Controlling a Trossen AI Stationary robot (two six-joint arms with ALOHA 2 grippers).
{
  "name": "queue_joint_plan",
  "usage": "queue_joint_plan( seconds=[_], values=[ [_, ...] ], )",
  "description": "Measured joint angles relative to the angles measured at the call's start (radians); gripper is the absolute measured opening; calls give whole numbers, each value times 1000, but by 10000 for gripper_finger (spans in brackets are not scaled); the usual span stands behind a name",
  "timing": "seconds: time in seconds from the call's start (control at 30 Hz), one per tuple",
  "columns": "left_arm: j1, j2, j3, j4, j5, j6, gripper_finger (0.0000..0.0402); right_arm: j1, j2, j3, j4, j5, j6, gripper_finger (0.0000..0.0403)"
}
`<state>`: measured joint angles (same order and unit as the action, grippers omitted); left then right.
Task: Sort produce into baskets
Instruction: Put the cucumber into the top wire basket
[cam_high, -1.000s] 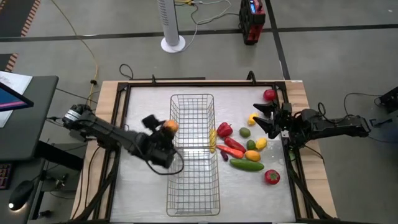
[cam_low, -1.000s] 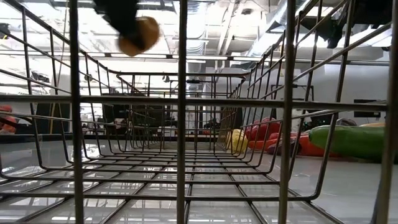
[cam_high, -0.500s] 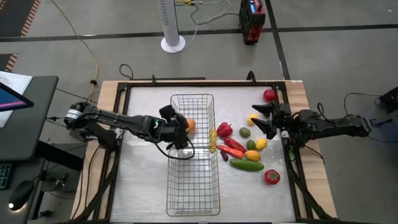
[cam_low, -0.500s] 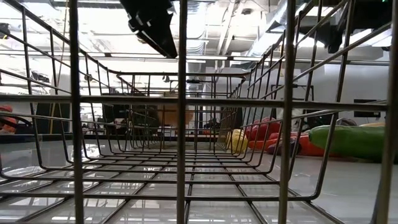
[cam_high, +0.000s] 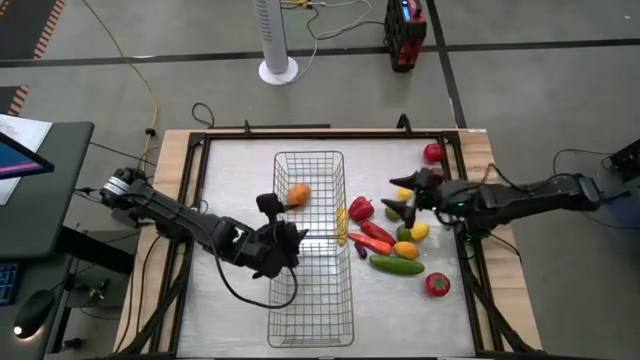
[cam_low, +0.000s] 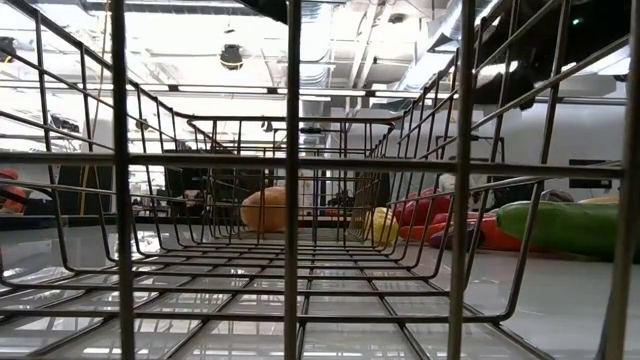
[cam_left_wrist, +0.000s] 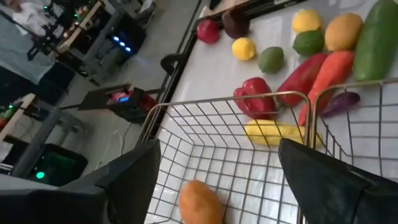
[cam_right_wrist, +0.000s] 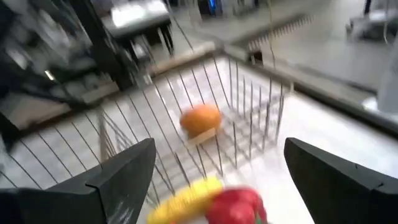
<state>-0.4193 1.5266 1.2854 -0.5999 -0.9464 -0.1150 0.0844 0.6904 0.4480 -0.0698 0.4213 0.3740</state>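
Two wire-mesh baskets stand end to end in the table's middle. An orange (cam_high: 298, 194) rests on the mesh floor of the far basket and also shows in the low view (cam_low: 265, 210), the left wrist view (cam_left_wrist: 200, 202) and the right wrist view (cam_right_wrist: 200, 119). My left gripper (cam_high: 283, 222) is open and empty over the baskets' left walls, just nearer than the orange. My right gripper (cam_high: 396, 198) is open and empty over the produce to the baskets' right: red pepper (cam_high: 361, 209), banana (cam_high: 341, 222), lime (cam_high: 394, 212), cucumber (cam_high: 397, 265).
More produce lies to the baskets' right: long red peppers (cam_high: 375, 237), a lemon (cam_high: 420, 231), a small orange (cam_high: 406, 250), a red apple (cam_high: 437, 284) near the front, another apple (cam_high: 432, 153) at the far right corner. The table left of the baskets is bare.
My left gripper has carried the orange rightward over the far basket's left wall and let it go. The orange has dropped onto the far basket's floor. The gripper has then drawn back toward the near edge. My right gripper has moved left over the produce.
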Motion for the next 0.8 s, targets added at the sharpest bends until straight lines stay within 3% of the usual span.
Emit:
queue_joint_plan(
  seconds=[0.17, 0.27, 0.5, 0.8],
  values=[
    [-3, -10, -6, -13, 43, 25, 297, 82, 180, 63, -40, -4, 23, 382],
    [-3, -41, -48, 66, 58, 80, 293, 143, 274, 128, -91, -2, 44, 382],
    [25, -183, -292, 491, 161, 235, 292, 264, 439, 298, -290, 0, 150, 382],
    [88, -440, -521, 878, 270, 288, 292, 367, 602, 360, -361, -1, 125, 382]
  ],
)
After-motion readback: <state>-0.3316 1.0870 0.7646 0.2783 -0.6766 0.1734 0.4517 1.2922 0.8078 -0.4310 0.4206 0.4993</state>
